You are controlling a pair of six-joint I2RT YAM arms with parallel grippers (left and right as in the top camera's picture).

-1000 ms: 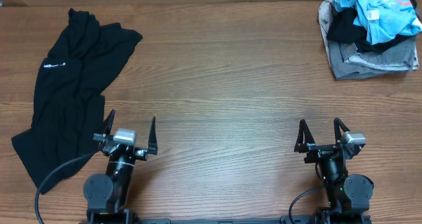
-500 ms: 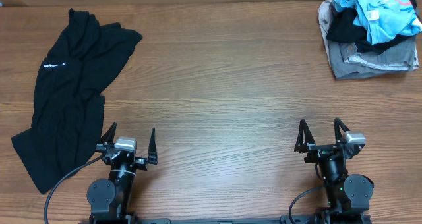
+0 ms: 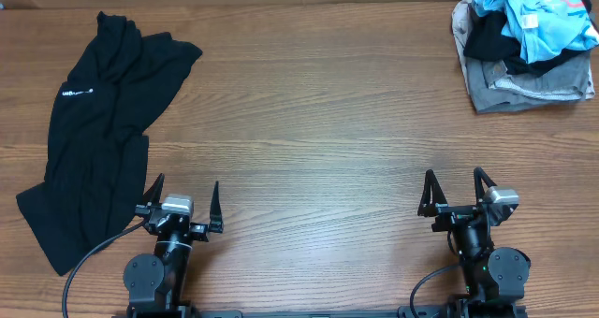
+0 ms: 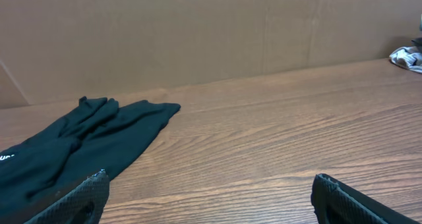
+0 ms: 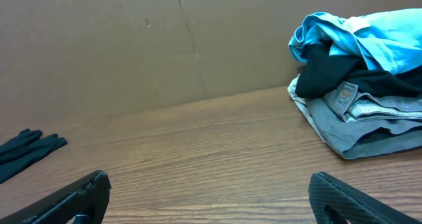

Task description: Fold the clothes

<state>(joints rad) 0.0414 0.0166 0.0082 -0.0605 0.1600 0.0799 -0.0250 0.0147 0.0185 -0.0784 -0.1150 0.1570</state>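
Clothes [image 3: 524,42] sit heaped at the tabletop's [image 3: 318,112] far right corner: a light blue T-shirt [image 3: 543,14] on top, a black garment [image 3: 489,43] under it, and grey jeans [image 3: 529,86] at the bottom. A black shirt [image 3: 98,131] with small white print lies rumpled along the tabletop's left end. At the tabletop's near edge the left fingers [image 3: 153,192] and the right fingers [image 3: 428,191] are spread wide and hold nothing. The left pair is just beside the black shirt's edge.
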